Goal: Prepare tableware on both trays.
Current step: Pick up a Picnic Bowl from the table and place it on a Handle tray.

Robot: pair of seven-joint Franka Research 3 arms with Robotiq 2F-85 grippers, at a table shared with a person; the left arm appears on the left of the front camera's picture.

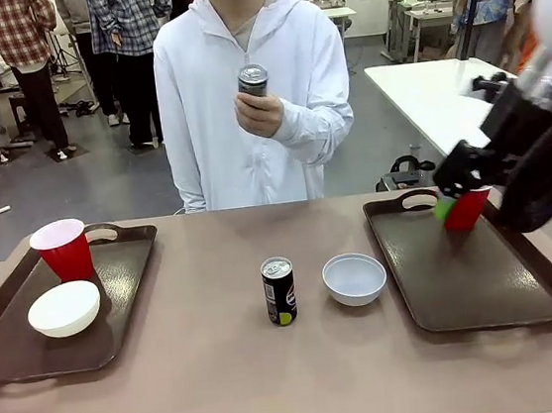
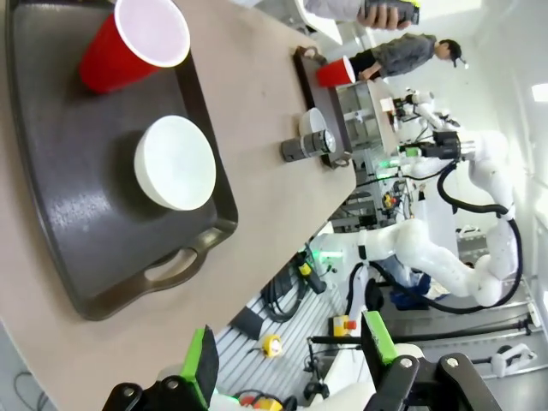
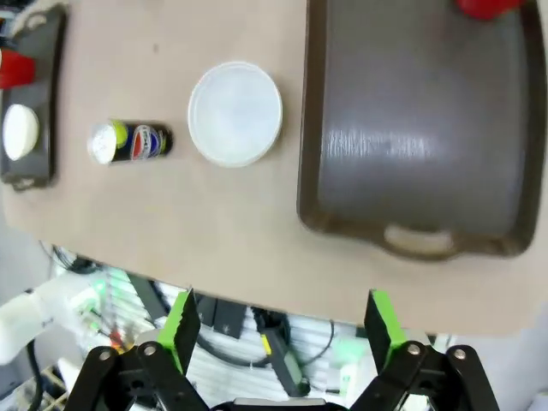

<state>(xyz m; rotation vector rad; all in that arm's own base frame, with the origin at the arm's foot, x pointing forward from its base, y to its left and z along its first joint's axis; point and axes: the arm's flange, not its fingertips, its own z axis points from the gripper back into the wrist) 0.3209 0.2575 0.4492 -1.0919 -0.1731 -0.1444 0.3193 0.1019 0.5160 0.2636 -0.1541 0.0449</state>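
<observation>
the red cup (image 1: 469,210) on the right tray (image 1: 485,287) sits half hidden behind the right arm (image 1: 543,171), rim unseen. the person's hand (image 1: 262,114) covers the lower part of the can (image 1: 252,77). the left tray (image 1: 119,314) runs off the front view's left edge.

I'm looking across the table (image 1: 205,374) from the front camera, facing the person (image 1: 246,120). Both wrist cameras are hanging high: the left is slanting over the left tray (image 2: 77,214), the right is looking down past the right tray (image 3: 411,128). All three are sharing the can (image 3: 130,142) and grey-blue bowl (image 3: 235,113) mid-table.
</observation>
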